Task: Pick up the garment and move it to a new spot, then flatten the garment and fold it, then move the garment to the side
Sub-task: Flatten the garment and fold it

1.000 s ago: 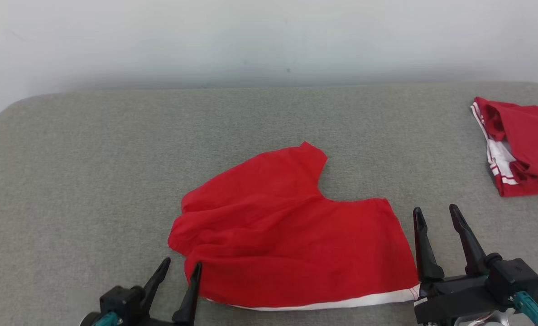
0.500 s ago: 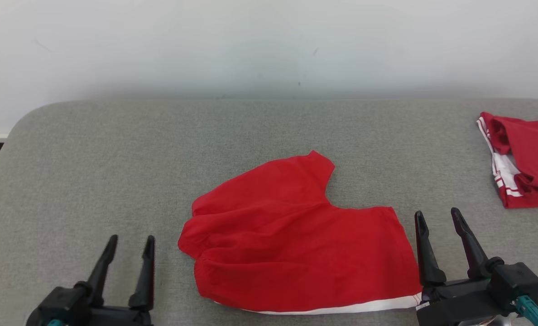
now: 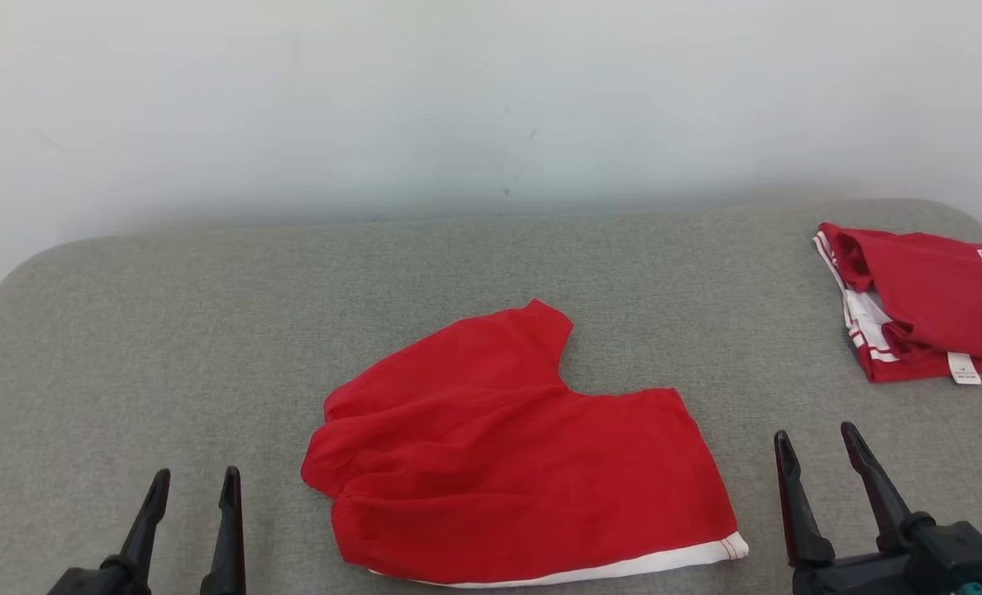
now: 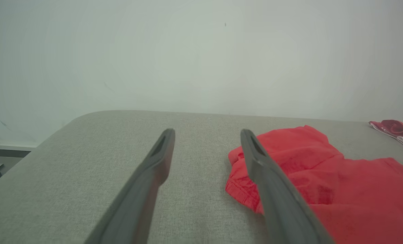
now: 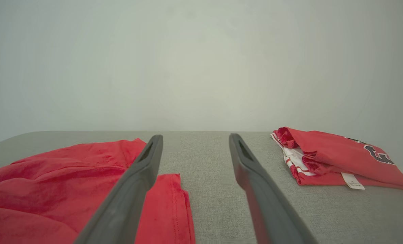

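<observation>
Garment (image 3: 507,446): red shorts, white hem band, lying rumpled.

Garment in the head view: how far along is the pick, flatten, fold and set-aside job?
So far, it seems: the red garment lies on the grey table, still rumpled and not folded, wrinkled at its left end. In hand: nothing; the left gripper and right gripper stand open on either side, clear of it. Left: probably flattening it, folding it, then moving it aside, perhaps toward the folded jersey.
</observation>
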You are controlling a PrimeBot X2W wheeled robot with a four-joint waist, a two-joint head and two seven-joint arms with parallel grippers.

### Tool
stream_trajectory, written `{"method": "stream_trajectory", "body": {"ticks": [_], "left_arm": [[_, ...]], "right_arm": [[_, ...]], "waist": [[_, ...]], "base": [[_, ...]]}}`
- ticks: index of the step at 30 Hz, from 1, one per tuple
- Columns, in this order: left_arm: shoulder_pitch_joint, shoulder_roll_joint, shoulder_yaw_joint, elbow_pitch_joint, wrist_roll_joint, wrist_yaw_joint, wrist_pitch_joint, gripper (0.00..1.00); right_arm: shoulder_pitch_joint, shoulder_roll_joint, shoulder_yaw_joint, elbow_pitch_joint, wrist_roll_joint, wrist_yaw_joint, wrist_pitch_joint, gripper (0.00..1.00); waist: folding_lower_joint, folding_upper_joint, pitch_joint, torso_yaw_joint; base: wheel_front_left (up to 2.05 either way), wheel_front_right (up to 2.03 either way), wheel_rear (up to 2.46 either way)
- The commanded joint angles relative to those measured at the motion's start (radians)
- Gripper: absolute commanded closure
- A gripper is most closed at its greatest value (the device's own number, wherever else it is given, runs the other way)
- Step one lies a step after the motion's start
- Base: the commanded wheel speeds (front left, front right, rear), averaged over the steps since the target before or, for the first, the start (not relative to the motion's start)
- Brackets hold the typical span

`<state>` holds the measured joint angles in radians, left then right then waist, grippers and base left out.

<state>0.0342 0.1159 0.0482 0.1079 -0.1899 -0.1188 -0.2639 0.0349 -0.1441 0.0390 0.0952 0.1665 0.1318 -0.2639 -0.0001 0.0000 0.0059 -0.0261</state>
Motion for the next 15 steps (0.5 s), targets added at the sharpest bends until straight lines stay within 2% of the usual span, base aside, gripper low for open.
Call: {"method": "stream_trajectory", "body": {"ticks": [1,15], "left_arm": [[0.015,0.005,0.0,0.006,0.003,0.0,0.0,0.0],[0.035,0.01,-0.02,0.005,0.007,-0.005,0.0,0.0]], "right_arm": [[0.017,-0.002,-0.004,-0.004,-0.005,-0.003,0.0,0.0],[0.045,0.011,-0.005,-0.003,-0.014,-0.003,0.0,0.0]], "waist": [[0.0001,0.0,-0.006,-0.007],[0.0001,0.0,-0.016,0.004]], "base": [[0.0,0.0,0.0],[0.0,0.0,0.0]]}}
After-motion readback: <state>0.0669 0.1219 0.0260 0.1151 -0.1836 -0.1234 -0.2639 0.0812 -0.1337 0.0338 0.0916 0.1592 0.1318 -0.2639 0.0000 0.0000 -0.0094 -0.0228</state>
